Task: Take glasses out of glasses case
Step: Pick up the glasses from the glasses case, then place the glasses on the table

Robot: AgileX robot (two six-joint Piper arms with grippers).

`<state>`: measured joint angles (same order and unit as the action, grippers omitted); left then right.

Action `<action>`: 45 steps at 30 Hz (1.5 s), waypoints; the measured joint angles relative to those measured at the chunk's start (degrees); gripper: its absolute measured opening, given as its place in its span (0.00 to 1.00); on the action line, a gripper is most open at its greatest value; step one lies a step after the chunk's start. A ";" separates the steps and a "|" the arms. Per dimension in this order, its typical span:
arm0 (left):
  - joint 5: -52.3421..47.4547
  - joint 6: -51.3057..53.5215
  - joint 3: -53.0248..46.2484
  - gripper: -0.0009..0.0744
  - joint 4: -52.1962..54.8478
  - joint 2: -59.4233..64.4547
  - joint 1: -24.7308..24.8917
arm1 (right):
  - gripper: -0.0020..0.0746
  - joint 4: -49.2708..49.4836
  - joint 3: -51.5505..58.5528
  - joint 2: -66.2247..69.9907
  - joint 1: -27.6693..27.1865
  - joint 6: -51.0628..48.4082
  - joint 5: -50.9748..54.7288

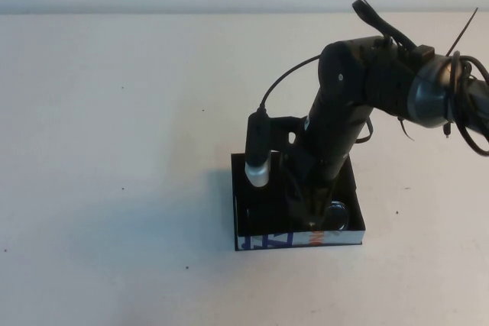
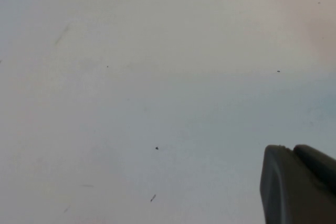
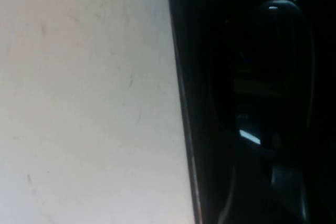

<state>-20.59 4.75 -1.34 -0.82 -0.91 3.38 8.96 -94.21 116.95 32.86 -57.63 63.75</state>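
The glasses case [image 1: 250,215] is a shallow black open box near the table's front, its white printed edge [image 1: 267,242] facing me. My right gripper [image 1: 309,205] reaches down into the case, over the glasses, of which only one dark shiny lens [image 1: 337,214] shows beside it. In the right wrist view the case wall [image 3: 181,103] runs next to bare table, and the inside is too dark to make out more than a rounded dark frame part [image 3: 278,35]. My left gripper [image 2: 295,182] shows only in the left wrist view, shut and empty over bare table.
The white table [image 1: 114,112] surrounds the case on all sides. The right arm and its cables [image 1: 428,89] come in from the right back, and a wrist camera with a silver tip [image 1: 257,166] hangs over the case's left part.
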 joint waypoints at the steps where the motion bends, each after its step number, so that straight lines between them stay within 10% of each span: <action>1: 0.00 0.00 0.00 0.01 0.00 0.00 0.00 | 0.37 -0.10 0.00 0.00 0.00 0.00 -0.36; 21: 0.00 0.00 0.00 0.01 0.00 0.00 0.00 | 0.37 -0.23 -0.13 3.21 0.00 0.00 -1.81; 28: 0.00 0.00 0.00 0.01 0.00 0.00 0.00 | 0.09 -1.26 -3.60 3.20 0.10 1.35 3.12; 45: 0.00 0.00 0.00 0.01 0.00 0.00 0.00 | 0.09 -5.37 -0.51 -18.14 -8.92 51.42 6.55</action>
<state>-20.59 4.75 -1.34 -0.82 -0.91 3.38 3.59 -94.72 98.81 23.95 -6.21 70.30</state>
